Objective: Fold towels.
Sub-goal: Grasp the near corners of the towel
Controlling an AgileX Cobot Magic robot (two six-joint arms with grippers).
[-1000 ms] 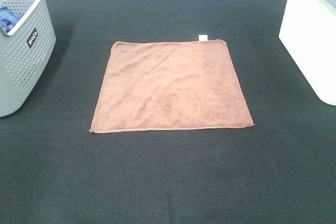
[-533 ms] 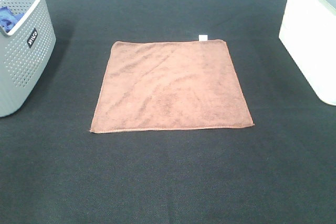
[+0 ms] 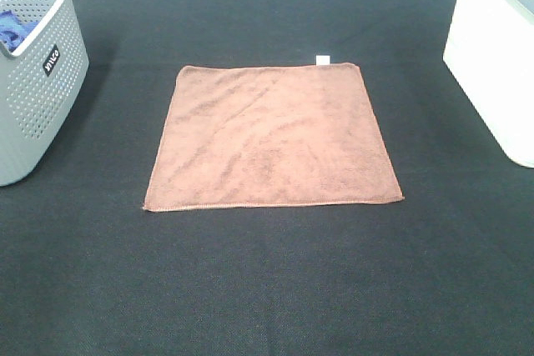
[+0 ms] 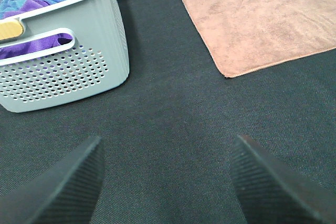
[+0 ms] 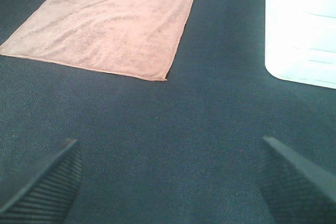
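no visible change btwn the earlier pics & now. checked in the overhead view: brown towel (image 3: 271,135) has the same outline, w/ edges, corners & faint creases at the same spots on the black tabletop (image 3: 267,289). white tag (image 3: 323,59) at its far edge hasn't shifted. grey basket (image 3: 37,97) w/ blue cloth (image 3: 12,29) & white bin (image 3: 492,64) haven't moved either. wrist views come w/ no earlier pics, so whether the left gripper (image 4: 168,140) or right gripper (image 5: 169,140) has moved can't be told.
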